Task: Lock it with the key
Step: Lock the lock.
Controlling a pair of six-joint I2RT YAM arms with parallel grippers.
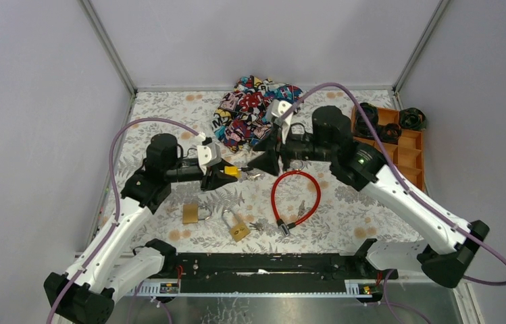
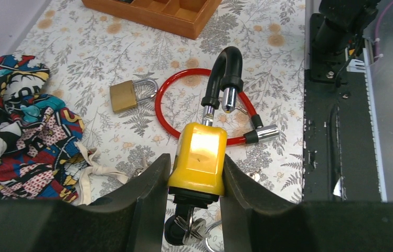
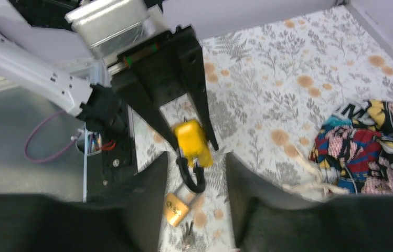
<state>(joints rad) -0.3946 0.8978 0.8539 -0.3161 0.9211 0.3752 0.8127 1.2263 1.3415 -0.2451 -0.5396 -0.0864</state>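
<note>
The small yellow padlock (image 2: 198,155) is held up off the tabletop, a bit left of the middle. The jaws of the left gripper (image 2: 195,173) pinch its two sides. Its black bent loop (image 2: 225,63) points right and is open, with one shiny end out of the body. Silver keys (image 2: 190,227) show at its other end.

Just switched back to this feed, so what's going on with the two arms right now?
The left gripper is clamped on the yellow padlock, whose black shackle stands open with one leg out of the body. Keys hang at its base. The right gripper is open, its fingers still short of the shackle, not yet closed on it.
</note>
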